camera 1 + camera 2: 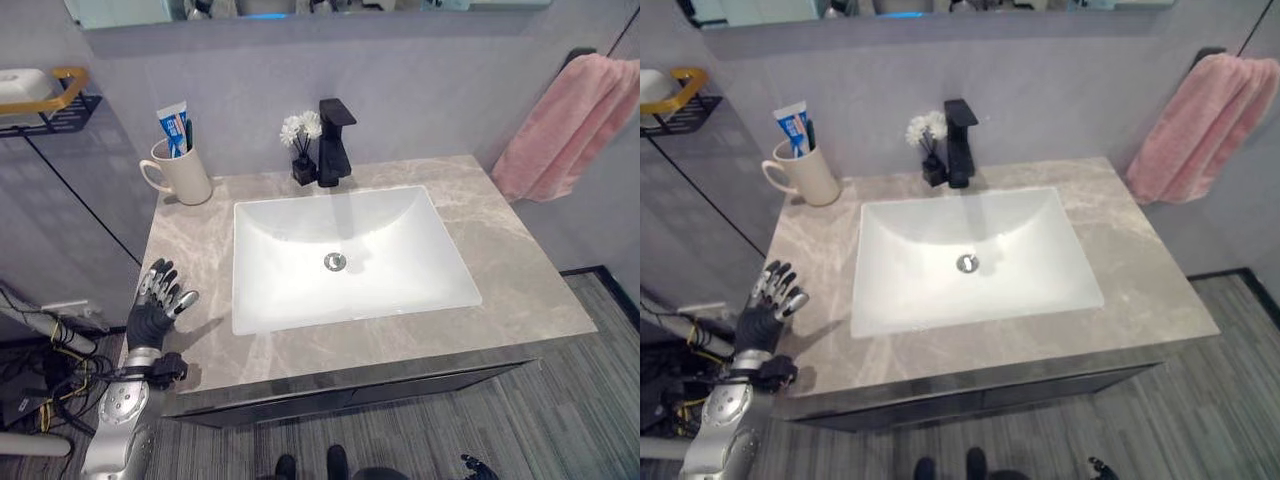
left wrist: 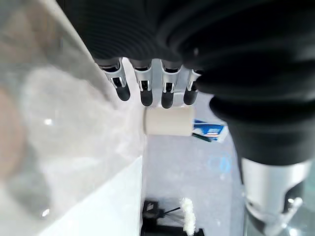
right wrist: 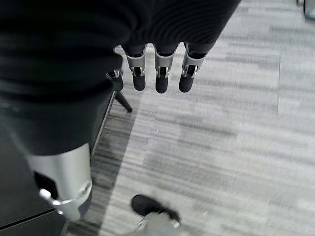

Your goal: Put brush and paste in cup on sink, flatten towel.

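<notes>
The left hand (image 1: pixel 155 305) is hovering at the desk's (image 1: pixel 500 250) near left edge, fingers (image 2: pixel 145 91) released and empty. The right hand (image 3: pixel 157 73) is hanging over the floor, fingers relaxed. Paste (image 1: pixel 173 128) is standing in the cup (image 1: pixel 183 175) far left; the towel (image 1: pixel 570 125) is hanging bunched far right.

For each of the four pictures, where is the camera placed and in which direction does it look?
Left eye view: on the head, looking down at the sink; left hand at the counter's edge.
Right eye view: beside it, same scene.
Left wrist view: along the left hand's fingers toward the cup with the toothpaste.
Right wrist view: along the right hand, down at the floor.
Both eye views and the left wrist view share the cup.
</notes>
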You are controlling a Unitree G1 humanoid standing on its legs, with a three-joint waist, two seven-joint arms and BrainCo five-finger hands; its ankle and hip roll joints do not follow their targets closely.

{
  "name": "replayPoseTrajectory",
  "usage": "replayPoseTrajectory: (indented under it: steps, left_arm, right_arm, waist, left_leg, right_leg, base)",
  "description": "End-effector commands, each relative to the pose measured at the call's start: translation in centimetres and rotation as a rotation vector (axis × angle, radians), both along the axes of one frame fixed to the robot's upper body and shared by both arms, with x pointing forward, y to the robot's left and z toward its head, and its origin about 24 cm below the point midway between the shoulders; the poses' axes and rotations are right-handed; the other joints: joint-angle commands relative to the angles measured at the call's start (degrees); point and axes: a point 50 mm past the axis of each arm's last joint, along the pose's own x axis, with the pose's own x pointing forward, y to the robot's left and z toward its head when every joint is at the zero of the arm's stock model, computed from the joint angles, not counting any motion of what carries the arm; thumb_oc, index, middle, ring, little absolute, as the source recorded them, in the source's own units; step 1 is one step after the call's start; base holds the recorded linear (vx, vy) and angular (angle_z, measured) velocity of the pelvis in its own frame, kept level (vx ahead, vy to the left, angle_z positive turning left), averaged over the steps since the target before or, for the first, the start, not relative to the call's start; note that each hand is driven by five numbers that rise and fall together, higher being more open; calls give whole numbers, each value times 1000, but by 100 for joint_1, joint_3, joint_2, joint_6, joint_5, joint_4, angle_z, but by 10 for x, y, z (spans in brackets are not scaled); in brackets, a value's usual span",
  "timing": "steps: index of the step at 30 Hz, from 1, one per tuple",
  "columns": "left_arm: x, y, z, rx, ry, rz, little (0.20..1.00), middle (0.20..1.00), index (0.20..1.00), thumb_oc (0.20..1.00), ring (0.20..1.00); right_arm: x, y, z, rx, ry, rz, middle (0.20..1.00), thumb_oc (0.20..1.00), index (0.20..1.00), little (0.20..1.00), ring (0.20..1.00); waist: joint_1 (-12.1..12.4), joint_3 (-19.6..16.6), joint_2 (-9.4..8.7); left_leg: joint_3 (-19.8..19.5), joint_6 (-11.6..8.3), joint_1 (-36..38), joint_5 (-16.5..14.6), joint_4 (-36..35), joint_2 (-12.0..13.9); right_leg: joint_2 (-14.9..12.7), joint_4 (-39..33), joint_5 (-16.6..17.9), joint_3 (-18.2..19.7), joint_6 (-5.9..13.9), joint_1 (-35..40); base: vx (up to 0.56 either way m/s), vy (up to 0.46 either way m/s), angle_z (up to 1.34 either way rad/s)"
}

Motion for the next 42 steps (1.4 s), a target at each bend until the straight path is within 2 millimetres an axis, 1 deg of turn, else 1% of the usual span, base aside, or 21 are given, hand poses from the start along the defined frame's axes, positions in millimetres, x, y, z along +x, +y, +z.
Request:
replayPoseTrajectory:
  steps: [1, 2, 3, 4, 5, 6, 7, 9, 10, 11, 13, 18, 22, 23, 24, 25, 30, 35, 38, 41, 42]
  left_arm:
    - [1, 12, 31, 37, -157, 58, 1000, 1000, 1000, 1000, 1000]
    - [1, 15, 34, 65, -160, 71, 1000, 1000, 1000, 1000, 1000]
    - [1, 15, 34, 65, -160, 71, 1000, 1000, 1000, 1000, 1000]
    - [0, 19, 36, 77, -163, 106, 1000, 1000, 1000, 1000, 1000]
    - [-1, 19, 36, 77, -162, 106, 1000, 1000, 1000, 1000, 1000]
    - [-1, 20, 38, 86, -169, 126, 1000, 1000, 1000, 1000, 1000]
    - [-1, 20, 38, 86, -169, 126, 1000, 1000, 1000, 1000, 1000]
    - [-3, 25, 34, 94, -144, 152, 1000, 1000, 1000, 1000, 1000]
    - [-5, 28, 31, 112, -127, 156, 1000, 1000, 1000, 1000, 1000]
    - [-9, 35, 30, 166, -97, 167, 1000, 1000, 1000, 1000, 1000]
    - [-14, 44, 33, 212, -90, 192, 1000, 1000, 1000, 1000, 1000]
    - [-21, 51, 30, 205, -76, 226, 1000, 1000, 1000, 1000, 1000]
    - [-29, 56, 28, 203, -69, 270, 1000, 1000, 1000, 1000, 1000]
    - [-29, 56, 28, 203, -68, 270, 708, 708, 708, 708, 708]
    - [-33, 58, 28, 200, -64, 276, 253, 253, 253, 253, 253]
    - [-34, 59, 28, 200, -63, 276, 200, 200, 200, 200, 200]
    - [-48, 65, 27, 238, -28, 264, 200, 200, 200, 200, 200]
    - [-58, 81, 25, 247, 7, 334, 200, 200, 200, 200, 200]
    - [-52, 91, 29, 273, 24, 353, 200, 200, 200, 200, 200]
    - [-48, 95, 34, 306, 31, 353, 200, 200, 200, 200, 200]
    - [-41, 96, 38, 326, 32, 345, 200, 200, 200, 200, 200]
  right_arm:
    - [-2, -20, 8, -63, -23, -38, 1000, 1000, 1000, 1000, 1000]
    - [-4, -22, 8, -71, -19, -53, 1000, 1000, 1000, 1000, 1000]
    - [-4, -22, 8, -71, -19, -53, 1000, 1000, 1000, 1000, 1000]
    - [-7, -21, 7, -82, -6, -40, 1000, 1000, 1000, 1000, 1000]
    - [-7, -21, 7, -82, -5, -39, 1000, 1000, 1000, 1000, 1000]
    - [-10, -21, 6, -88, 7, -36, 1000, 1000, 1000, 1000, 1000]
    - [-10, -21, 6, -88, 7, -36, 1000, 1000, 1000, 1000, 1000]
    - [-17, -23, 4, -89, 17, -102, 1000, 1000, 1000, 1000, 1000]
    - [-22, -29, 4, -104, 27, -162, 1000, 1000, 1000, 1000, 1000]
    - [-22, -28, 3, -99, 34, -181, 1000, 1000, 1000, 1000, 1000]
    - [-13, -21, 2, -77, 17, -144, 1000, 1000, 1000, 1000, 1000]
    - [-6, -11, 0, -45, -2, -110, 1000, 1000, 1000, 1000, 1000]
    - [-10, -3, -3, -25, 17, -105, 1000, 1000, 1000, 1000, 1000]
    - [-10, -3, -4, -25, 17, -105, 1000, 1000, 1000, 1000, 1000]
    - [-14, -3, -5, -24, 32, -118, 1000, 1000, 1000, 1000, 1000]
    - [-14, -3, -5, -24, 32, -118, 1000, 1000, 1000, 1000, 1000]
    - [-25, -7, -5, -25, 58, -127, 1000, 1000, 1000, 1000, 1000]
    - [-25, -9, -3, -33, 57, -111, 1000, 1000, 1000, 1000, 1000]
    - [-11, -12, 2, -41, 4, -74, 1000, 1000, 1000, 1000, 1000]
    - [-6, -13, 4, -41, -9, -60, 1000, 1000, 1000, 1000, 1000]
    - [-5, -13, 4, -43, -6, -45, 1000, 1000, 1000, 1000, 1000]
  waist:
    - [-157, -23, -64]
    - [-97, -41, -80]
    - [-97, -42, -88]
    - [-48, -68, 2]
    - [-50, -66, -2]
    - [-53, -67, 49]
    - [-50, -65, 47]
    - [-84, -214, 234]
    - [-73, -316, 293]
    - [-49, -376, 308]
    - [5, -418, 291]
    - [89, -486, 256]
    - [98, -548, 237]
    - [88, -553, 237]
    - [106, -551, 230]
    - [101, -554, 230]
    - [134, -491, 234]
    - [195, -408, 271]
    - [171, -338, 308]
    - [167, -321, 315]
    - [166, -285, 310]
  left_leg:
    - [471, 343, -167, 235, -290, 11]
    - [334, 389, -266, 282, -706, 101]
    - [335, 390, -250, 299, -736, 95]
    - [32, 333, -318, 717, -1469, 316]
    - [32, 330, -286, 747, -1524, 315]
    - [79, 250, -344, 883, -1837, 455]
    - [83, 250, -334, 890, -1850, 455]
    - [289, 238, 106, 1021, -2288, 607]
    - [225, 294, 251, 919, -2309, 510]
    - [369, 344, 421, 822, -2281, 436]
    - [527, 416, 498, 711, -2272, 381]
    - [680, 502, 549, 609, -2314, 337]
    - [669, 507, 563, 566, -2380, 295]
    - [662, 507, 560, 567, -2380, 293]
    - [645, 498, 547, 566, -2380, 294]
    - [641, 498, 545, 566, -2380, 294]
    - [532, 462, 485, 616, -2380, 302]
    - [457, 411, 335, 698, -2380, 307]
    - [401, 375, 158, 778, -2380, 323]
    - [386, 359, 46, 811, -2380, 335]
    - [354, 344, -63, 845, -2380, 348]
  right_leg:
    - [-263, 88, -279, 470, 495, 352]
    - [-317, 19, -278, 507, 529, 418]
    - [-324, 15, -277, 507, 530, 422]
    - [-290, -28, -346, 630, 563, 503]
    - [-293, -29, -347, 630, 561, 511]
    - [-336, -7, -399, 686, 594, 567]
    - [-337, -6, -400, 689, 594, 569]
    - [-301, -50, -514, 771, 648, 715]
    - [-434, -70, -527, 842, 705, 792]
    - [-590, -78, -474, 927, 804, 836]
    - [-704, -75, -446, 1050, 891, 833]
    - [-836, -68, -380, 1167, 992, 717]
    - [-915, -184, -366, 1090, 1048, 723]
    - [-916, -188, -366, 1082, 1049, 725]
    - [-921, -210, -371, 1038, 1049, 726]
    - [-921, -210, -372, 1035, 1049, 726]
    - [-894, -281, -363, 915, 1028, 723]
    - [-870, -398, -345, 784, 1017, 689]
    - [-849, -441, -319, 717, 1019, 583]
    - [-838, -457, -296, 693, 1021, 509]
    - [-819, -456, -290, 680, 1015, 436]
  base:
    - [97, 44, 32]
    - [95, 31, 15]
    - [174, 74, 10]
    - [114, 57, -10]
    - [207, 132, -23]
    - [97, 72, -25]
    - [174, 142, -31]
    - [239, 193, -29]
    - [354, 332, -73]
    - [311, 342, -72]
    - [163, 199, -60]
    - [73, 94, -28]
    - [53, 33, -3]
    - [50, 0, -2]
    - [0, 0, 0]
    - [0, 0, 0]
    - [5, -27, 9]
    - [-18, -34, 10]
    - [-49, -37, 5]
    - [-28, -19, 14]
    - [-41, -28, 18]
